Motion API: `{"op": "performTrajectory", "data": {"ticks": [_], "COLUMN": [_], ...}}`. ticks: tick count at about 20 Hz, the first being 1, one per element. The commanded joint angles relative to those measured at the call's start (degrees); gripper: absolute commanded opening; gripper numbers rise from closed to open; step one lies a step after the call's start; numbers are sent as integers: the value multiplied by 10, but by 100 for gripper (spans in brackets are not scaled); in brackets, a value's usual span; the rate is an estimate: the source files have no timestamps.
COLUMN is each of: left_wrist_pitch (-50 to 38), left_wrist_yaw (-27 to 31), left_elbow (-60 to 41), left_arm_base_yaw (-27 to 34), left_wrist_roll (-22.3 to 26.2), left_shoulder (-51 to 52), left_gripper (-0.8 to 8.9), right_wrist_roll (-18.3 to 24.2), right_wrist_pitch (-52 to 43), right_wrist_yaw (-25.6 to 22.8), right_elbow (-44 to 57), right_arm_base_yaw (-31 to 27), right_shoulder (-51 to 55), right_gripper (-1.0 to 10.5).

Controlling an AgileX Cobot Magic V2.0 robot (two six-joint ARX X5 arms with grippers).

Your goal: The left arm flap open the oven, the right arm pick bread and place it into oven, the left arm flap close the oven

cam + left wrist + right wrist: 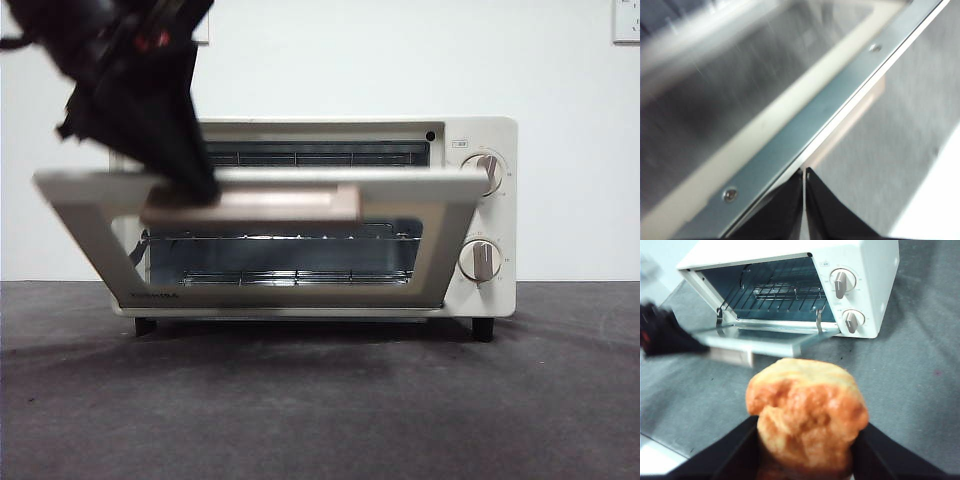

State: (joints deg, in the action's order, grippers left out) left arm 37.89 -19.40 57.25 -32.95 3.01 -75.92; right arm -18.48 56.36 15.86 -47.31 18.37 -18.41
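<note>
The cream-white oven (480,135) stands at the table's back, its door (440,195) swung partway down, still tilted up. The wire rack (300,275) shows inside. My left gripper (200,188), jaws shut, presses on the door's top edge at the left end of the beige-pink handle (290,205). In the left wrist view the shut jaws (804,172) meet right at the door's metal edge (805,135). My right gripper (807,426) is shut on the golden-brown bread (805,410), held well in front of the open oven (870,270). The bread is out of the front view.
Two round knobs (487,172) (481,260) sit on the oven's right panel. The dark grey mat (320,400) covers the table before the oven. The left arm (670,337) reaches across at the door's left end. A white table edge (655,460) shows near the right gripper.
</note>
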Motion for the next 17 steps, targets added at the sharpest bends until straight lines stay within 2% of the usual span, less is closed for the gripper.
{"op": "performTrajectory", "data": {"ticks": [1,9,17], "left_wrist_pitch": [-44,-44,-80], "left_wrist_yaw": [31,34,61], "left_elbow": [-23,-33,-84], "left_arm_base_yaw": [-2,-19,-50], "left_wrist_roll": [-26,-27,-55], "left_shoulder": [-4,-3,-3], "left_gripper": [16,16,16], "right_wrist_roll": [-6,-6,-4], "right_wrist_pitch": [-5,-5,-6], "right_wrist_yaw": [7,7,7], "right_elbow": [-4,-4,-4], "right_arm_base_yaw": [3,3,3], "right_shoulder": [-1,-1,-1], "right_gripper": [220,220,220]}}
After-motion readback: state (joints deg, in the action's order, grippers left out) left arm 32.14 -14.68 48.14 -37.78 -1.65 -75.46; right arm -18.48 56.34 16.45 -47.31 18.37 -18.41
